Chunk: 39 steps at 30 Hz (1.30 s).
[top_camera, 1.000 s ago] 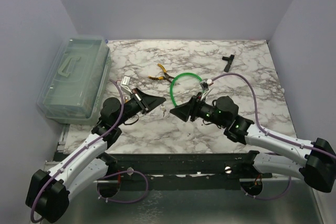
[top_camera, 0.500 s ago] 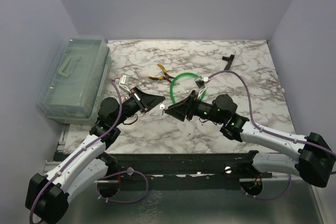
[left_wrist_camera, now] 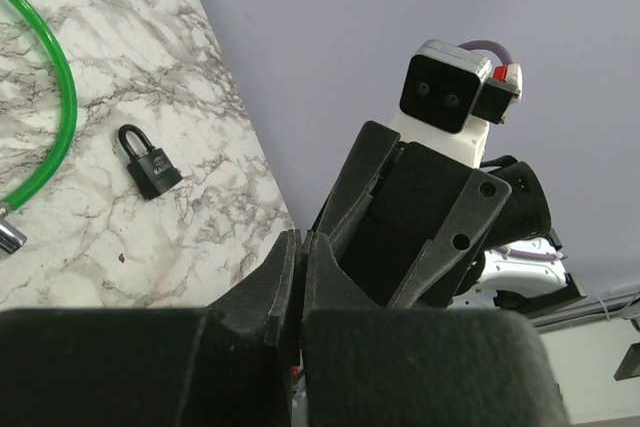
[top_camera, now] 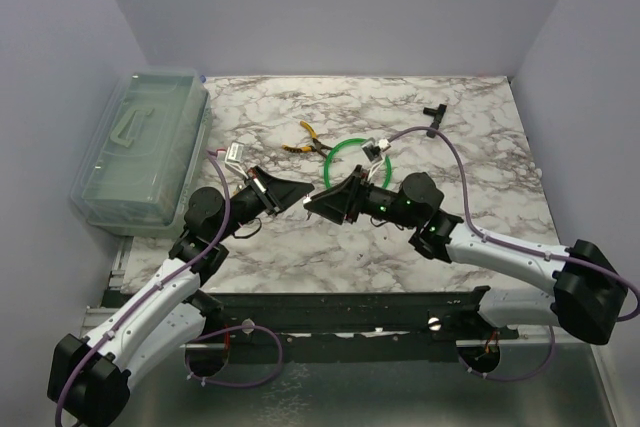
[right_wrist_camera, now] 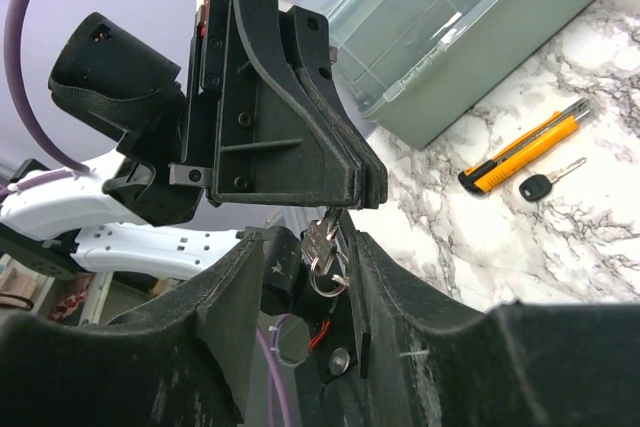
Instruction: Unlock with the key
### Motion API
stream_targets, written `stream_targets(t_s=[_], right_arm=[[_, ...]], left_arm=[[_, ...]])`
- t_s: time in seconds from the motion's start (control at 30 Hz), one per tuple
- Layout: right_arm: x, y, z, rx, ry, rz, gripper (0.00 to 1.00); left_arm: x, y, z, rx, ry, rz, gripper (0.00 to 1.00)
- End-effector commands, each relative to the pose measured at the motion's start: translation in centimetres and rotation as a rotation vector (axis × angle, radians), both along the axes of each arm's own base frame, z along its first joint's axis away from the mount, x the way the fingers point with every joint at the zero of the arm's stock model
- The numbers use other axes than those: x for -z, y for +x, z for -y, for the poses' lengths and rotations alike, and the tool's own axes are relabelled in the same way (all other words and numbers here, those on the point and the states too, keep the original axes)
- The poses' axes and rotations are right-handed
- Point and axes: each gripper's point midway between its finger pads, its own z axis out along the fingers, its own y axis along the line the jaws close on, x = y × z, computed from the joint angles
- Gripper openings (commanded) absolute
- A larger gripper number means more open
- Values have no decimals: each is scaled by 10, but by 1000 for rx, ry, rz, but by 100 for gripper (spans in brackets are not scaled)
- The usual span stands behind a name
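Observation:
My left gripper is shut on the key, a small silvery key with a ring that hangs below its fingertips. In the left wrist view its fingers are pressed together. My right gripper faces it tip to tip and is open, with the key hanging between its fingers; I cannot tell if they touch it. The black padlock lies on the marble table beside the green cable loop. In the top view the padlock is hidden.
A clear plastic box stands at the left edge. Yellow-handled pliers and the green loop lie behind the grippers. A black T-shaped part lies at the far right. A yellow utility knife and a black-headed key lie near the box.
My right gripper has moved left and up to my left gripper's tip, so its open fingers now flank the hanging key. The left gripper has barely moved.

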Motion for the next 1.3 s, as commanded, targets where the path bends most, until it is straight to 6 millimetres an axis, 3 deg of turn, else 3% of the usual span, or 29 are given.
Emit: stream_targets(t_s=[0.0, 0.37, 0.93, 1.27], right_arm=[[-16, -3, -7, -43, 46, 25, 43], [-13, -4, -8, -51, 52, 15, 35], [-17, 1, -14, -55, 71, 17, 33], [-15, 1, -15, -57, 68, 11, 19]], left_arm=[[-23, 0, -2, -21, -30, 60, 0], [-26, 3, -8, -62, -43, 68, 0], [-23, 4, -9, -70, -46, 60, 0], [-22, 4, -9, -73, -46, 59, 0]])
